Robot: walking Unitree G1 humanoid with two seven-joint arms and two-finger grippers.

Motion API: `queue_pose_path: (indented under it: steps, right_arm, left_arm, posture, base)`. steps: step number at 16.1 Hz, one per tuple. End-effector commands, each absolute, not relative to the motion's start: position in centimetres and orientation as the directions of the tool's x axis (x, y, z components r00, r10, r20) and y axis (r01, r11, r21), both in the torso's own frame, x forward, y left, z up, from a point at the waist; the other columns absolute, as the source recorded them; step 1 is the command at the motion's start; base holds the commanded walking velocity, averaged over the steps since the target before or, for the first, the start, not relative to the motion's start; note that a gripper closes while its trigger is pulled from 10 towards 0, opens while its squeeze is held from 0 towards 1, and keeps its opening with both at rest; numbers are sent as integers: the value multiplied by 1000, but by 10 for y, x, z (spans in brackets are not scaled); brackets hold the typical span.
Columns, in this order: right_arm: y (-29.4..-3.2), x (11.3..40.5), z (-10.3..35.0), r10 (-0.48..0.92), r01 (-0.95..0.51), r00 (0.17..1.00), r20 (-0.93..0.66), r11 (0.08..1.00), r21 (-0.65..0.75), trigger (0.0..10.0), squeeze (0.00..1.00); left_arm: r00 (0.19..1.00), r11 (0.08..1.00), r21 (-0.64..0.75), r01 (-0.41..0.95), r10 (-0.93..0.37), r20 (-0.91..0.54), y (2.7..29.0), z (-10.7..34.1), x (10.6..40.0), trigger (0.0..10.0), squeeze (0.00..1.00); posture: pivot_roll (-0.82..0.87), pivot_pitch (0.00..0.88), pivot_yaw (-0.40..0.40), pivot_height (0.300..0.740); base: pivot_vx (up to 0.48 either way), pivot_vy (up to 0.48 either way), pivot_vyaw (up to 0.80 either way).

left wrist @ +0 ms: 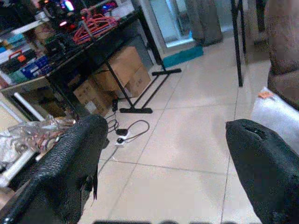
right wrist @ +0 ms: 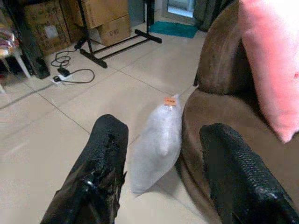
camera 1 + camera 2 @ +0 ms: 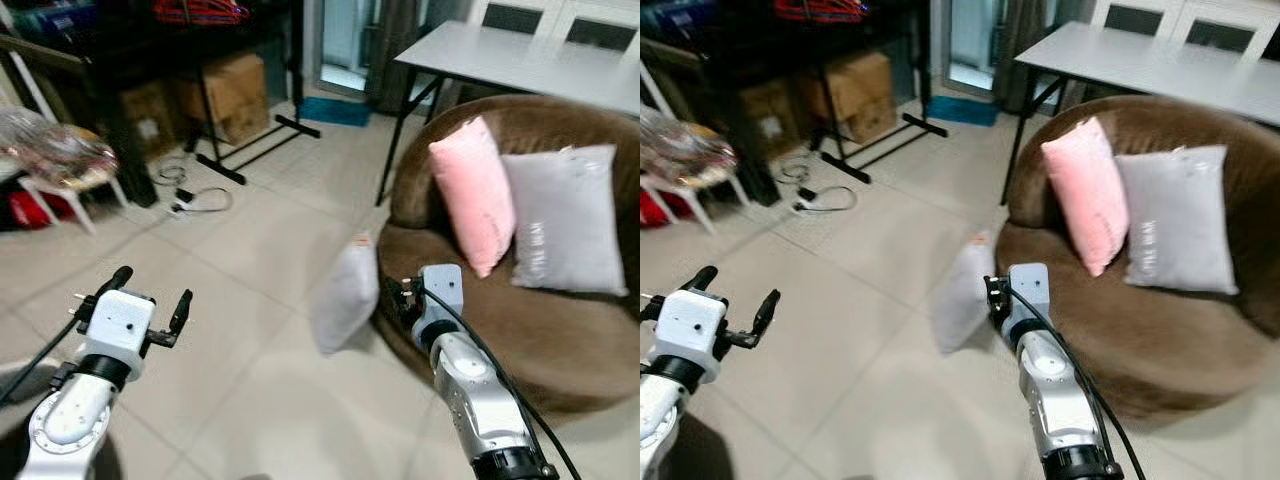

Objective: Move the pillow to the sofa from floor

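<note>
Right gripper (image 2: 159, 163) is lined up and its fingers stand wide apart, nothing between them, and straight ahead of it, still some way beyond the fingertips, is the grey pillow (image 2: 156, 149), standing on edge on the tiled floor (image 3: 240, 250) and leaning against the front of the brown sofa (image 3: 560, 340). The step in hand looks like the reach-in for the grasp. The pillow is soft and thin along its top, so the better bet is probably to drive the fingers forward until they straddle the upper body of the cushion, one finger on each face, and bite deep rather than pinch the corner with the orange tag, which would likely slip out. The sofa edge sits right beside the pillow, so the far finger needs room to slide between cushion and upholstery. Left gripper (image 3: 150, 300) hovers well off to the other side, fingers also spread, free to steady the pillow's open face if it flops. A pink pillow (image 3: 475, 195) and a second grey pillow (image 3: 565, 220) already fill the sofa's back, leaving the front seat for landing.
</note>
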State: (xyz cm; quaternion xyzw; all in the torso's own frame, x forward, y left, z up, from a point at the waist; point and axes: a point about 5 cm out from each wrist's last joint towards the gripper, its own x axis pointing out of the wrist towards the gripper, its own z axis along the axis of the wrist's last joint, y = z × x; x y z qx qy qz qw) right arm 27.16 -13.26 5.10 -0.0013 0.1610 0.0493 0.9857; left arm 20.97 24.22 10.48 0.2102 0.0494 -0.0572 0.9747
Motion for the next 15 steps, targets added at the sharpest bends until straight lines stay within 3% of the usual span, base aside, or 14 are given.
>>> queue_pose_path:
  steps: [1,3,7,12,15]
  right_arm:
    - [-138,269,50,56,-56,946,-319,998,9,10000,0]
    - [-140,266,50,25,-25,948,-317,1000,2,10000,0]
    - [-138,262,55,13,2,953,-302,999,47,10000,0]
    - [-126,274,62,80,-77,953,-293,997,20,10000,0]
    - [-128,277,63,87,-90,950,-299,996,2,10000,0]
  left_arm:
    - [987,905,399,150,-114,-114,245,112,215,10000,0]
    - [985,905,393,163,-127,-115,248,113,220,10000,0]
    - [986,920,356,166,-142,-91,245,116,227,10000,0]
    - [988,938,313,149,-128,-88,242,113,223,10000,0]
    - [988,942,302,147,-125,-93,241,110,221,10000,0]
  posture:
    - [-21,0,151,740]
    - [-45,0,181,740]
    - [-57,0,155,740]
    - [-47,0,103,740]
    - [-50,0,77,740]
  base:
    - [0,0,0]
    - [0,0,0]
    - [0,0,0]
    - [323,0,0]
    - [352,0,800]
